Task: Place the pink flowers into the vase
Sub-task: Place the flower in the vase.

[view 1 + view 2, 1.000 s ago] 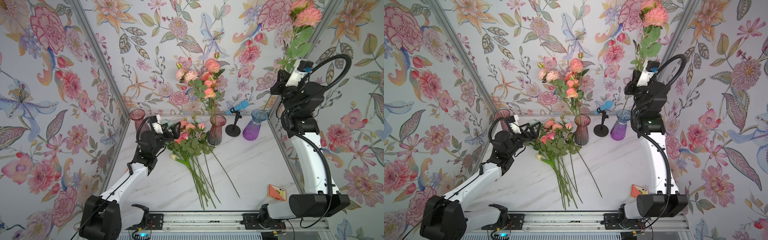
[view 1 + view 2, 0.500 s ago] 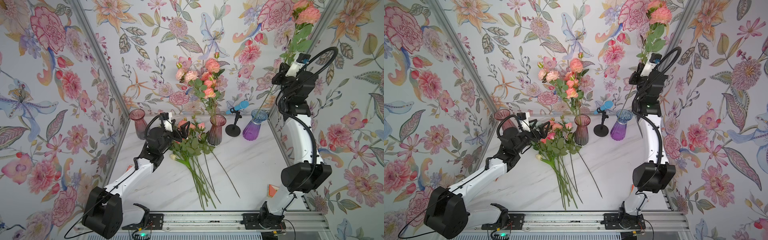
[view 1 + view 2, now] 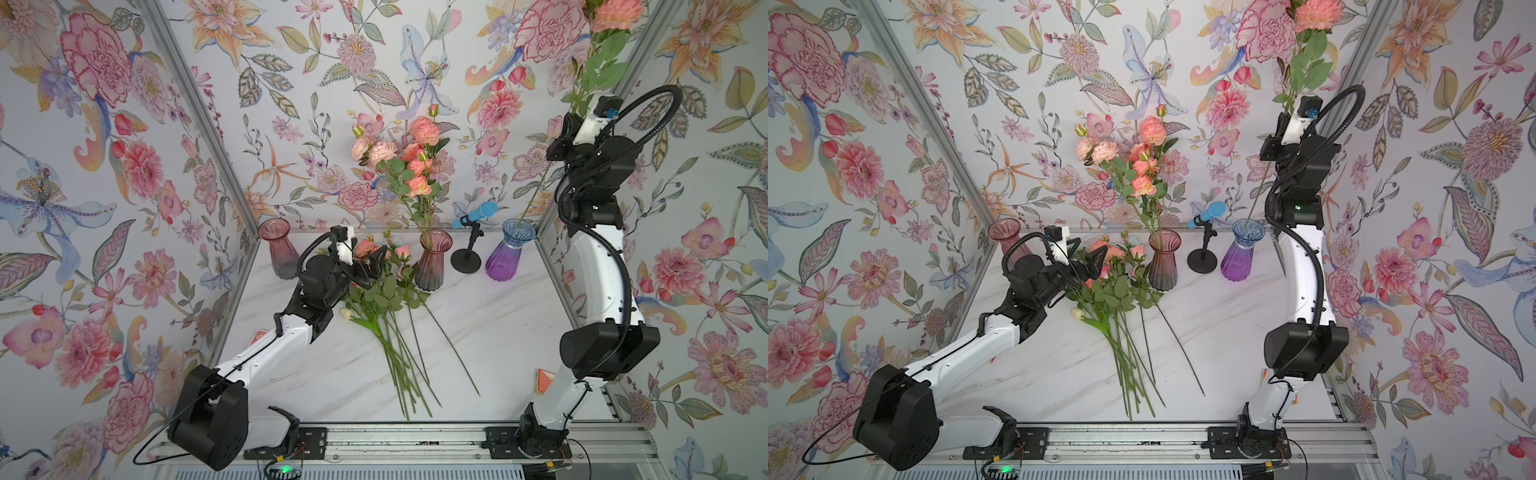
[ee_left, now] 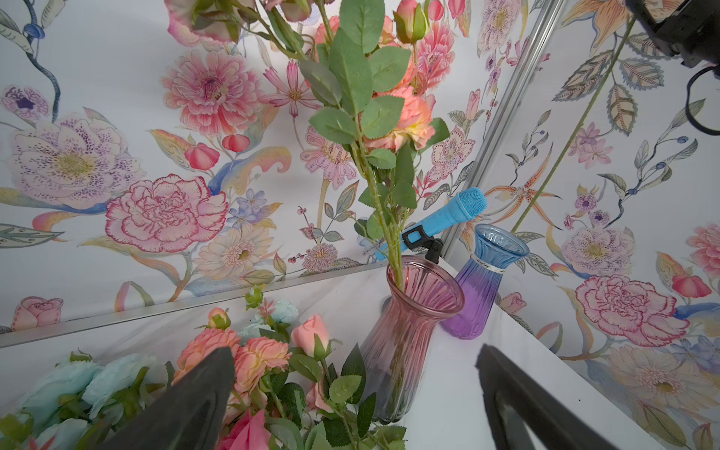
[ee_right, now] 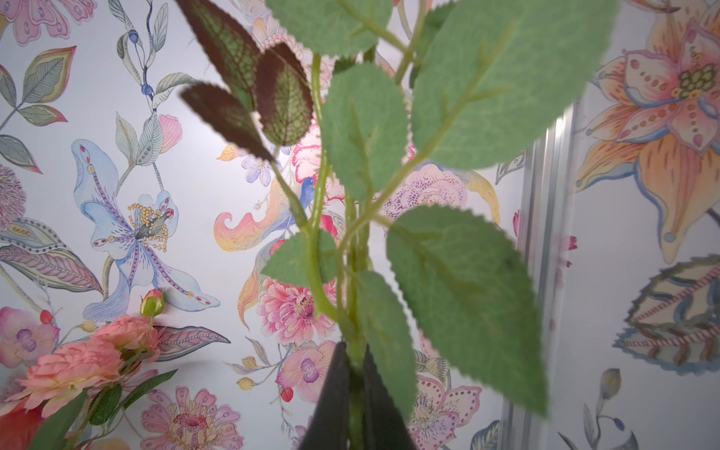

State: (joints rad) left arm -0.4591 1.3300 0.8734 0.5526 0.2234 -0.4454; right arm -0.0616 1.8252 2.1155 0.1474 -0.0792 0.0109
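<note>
Desk [image 3: 498, 332] of white marble, boxed in by flowered wallpaper [image 3: 291, 104]. Heap of pink flowers [image 3: 386, 291] lying mid-desk, blooms toward the back, stems fanned frontward. One long pink flower [image 3: 611, 18] held high at the right, stem clamped in the right hand [image 5: 352, 362], lower tip at the mouth of a blue and purple vase [image 3: 509, 253]. More pink blooms standing in the ribbed vase [image 3: 434, 262] just behind the heap. Wide-spread left hand [image 3: 1088, 251], gripping nothing, low over the heap's blooms. Blue microphone [image 3: 473, 214] between the two vases.
</note>
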